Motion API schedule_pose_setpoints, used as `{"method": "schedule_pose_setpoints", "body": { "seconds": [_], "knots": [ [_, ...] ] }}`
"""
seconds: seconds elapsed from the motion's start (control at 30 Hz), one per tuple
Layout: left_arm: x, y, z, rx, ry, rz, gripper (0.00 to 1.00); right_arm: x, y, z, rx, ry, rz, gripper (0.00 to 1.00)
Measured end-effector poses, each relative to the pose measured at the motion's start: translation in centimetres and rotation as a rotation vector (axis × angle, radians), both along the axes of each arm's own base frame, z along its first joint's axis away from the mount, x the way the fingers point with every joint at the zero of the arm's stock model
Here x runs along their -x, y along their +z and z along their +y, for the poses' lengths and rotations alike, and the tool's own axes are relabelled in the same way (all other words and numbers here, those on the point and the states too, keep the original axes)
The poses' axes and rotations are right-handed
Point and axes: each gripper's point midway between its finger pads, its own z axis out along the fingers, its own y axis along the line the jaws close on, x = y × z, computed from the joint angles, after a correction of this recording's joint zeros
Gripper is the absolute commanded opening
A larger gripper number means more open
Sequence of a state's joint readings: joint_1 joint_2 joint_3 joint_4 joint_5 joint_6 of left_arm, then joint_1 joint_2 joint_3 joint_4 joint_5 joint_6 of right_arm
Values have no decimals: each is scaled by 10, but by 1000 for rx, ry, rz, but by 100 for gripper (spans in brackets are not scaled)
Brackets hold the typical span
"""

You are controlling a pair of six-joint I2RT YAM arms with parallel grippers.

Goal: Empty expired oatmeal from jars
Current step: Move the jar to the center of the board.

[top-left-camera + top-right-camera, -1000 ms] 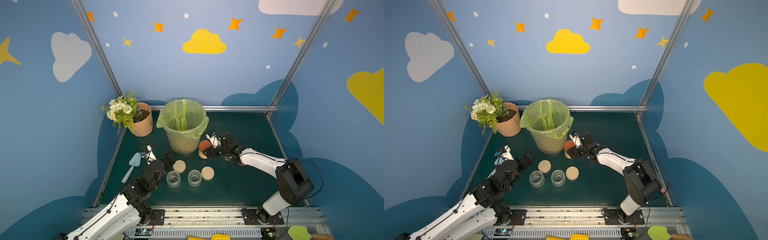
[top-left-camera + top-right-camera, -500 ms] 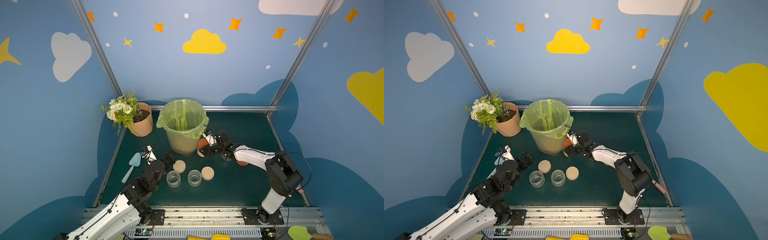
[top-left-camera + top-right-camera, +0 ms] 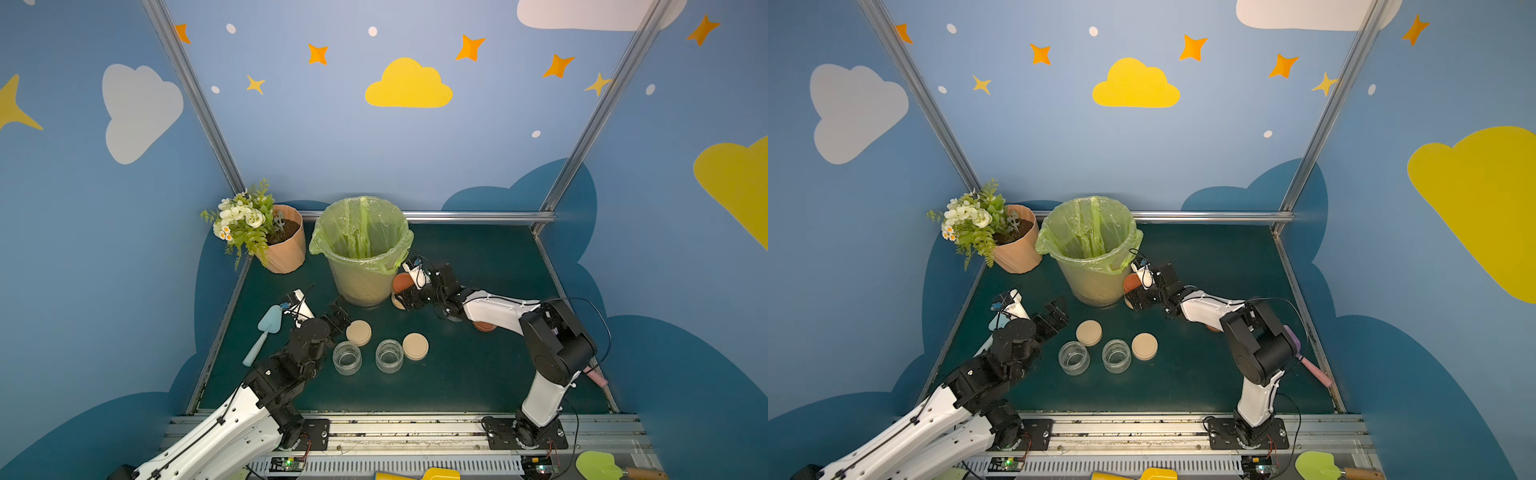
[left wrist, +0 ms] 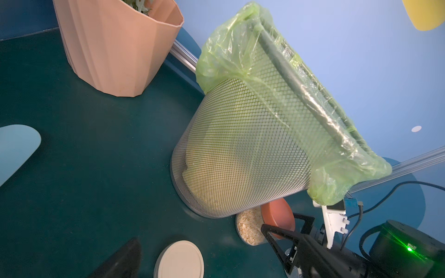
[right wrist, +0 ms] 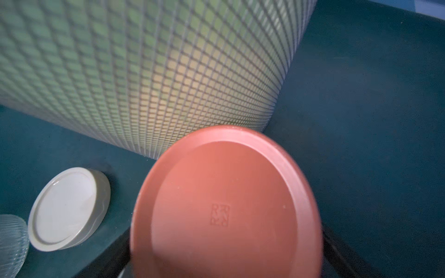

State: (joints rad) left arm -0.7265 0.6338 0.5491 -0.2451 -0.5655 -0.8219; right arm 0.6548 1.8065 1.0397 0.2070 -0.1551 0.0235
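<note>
Oatmeal (image 4: 250, 227) is sitting in the rust-lidded jar (image 4: 278, 216), pale flakes showing through the glass. That jar is tilted, with its lid on, right at the foot of the mesh bin (image 3: 361, 286), on the right arm's side. The right pincer (image 3: 408, 293) has it clamped, a finger on either side up by the lid, and in the right wrist view the rust lid (image 5: 226, 204) fills most of the shot with the bin mesh just behind it. I honestly can't tell if the jar's bottom touches the worktop (image 3: 478, 374) or hangs just off it. Closer to the front, two empty jars (image 3: 347, 357) stand upright side by side, open-topped. Two beige lids (image 3: 358, 332) lie flat near them, one just behind the jar on the left arm's side, the other touching or nearly touching the second jar. The left pincer (image 3: 1054, 314) hovers spread wide, holding nothing, just beside that first lid. Another rust-coloured round thing (image 3: 484, 326) pokes out from under the right arm, too hidden to say if it's a jar or only a lid. The bin's green bag (image 3: 361, 232) shows a pale heap at the bottom through the mesh. A flower pot (image 3: 286, 253) stands beside the bin, and a pale blue trowel (image 3: 266, 328) lies by the left arm.
</note>
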Motion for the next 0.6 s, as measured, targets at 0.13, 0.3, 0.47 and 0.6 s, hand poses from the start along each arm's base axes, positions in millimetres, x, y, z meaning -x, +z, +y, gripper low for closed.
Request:
{"method": "schedule_pose_setpoints", "body": {
  "seconds": [0.13, 0.3, 0.47, 0.6],
  "knots": [
    [-1, 1, 0, 0, 0, -3, 100, -4, 0, 2, -18, 2, -15, 90],
    [-3, -2, -1, -8, -2, 5, 100, -13, 0, 6, -44, 1, -48, 90],
    [-3, -1, -3, -9, -11, 3, 100, -18, 0, 10, -82, 10, -85, 90],
    [-4, -2, -5, -14, -21, 6, 100, -18, 1, 10, -88, 17, -91, 90]
  ]
}}
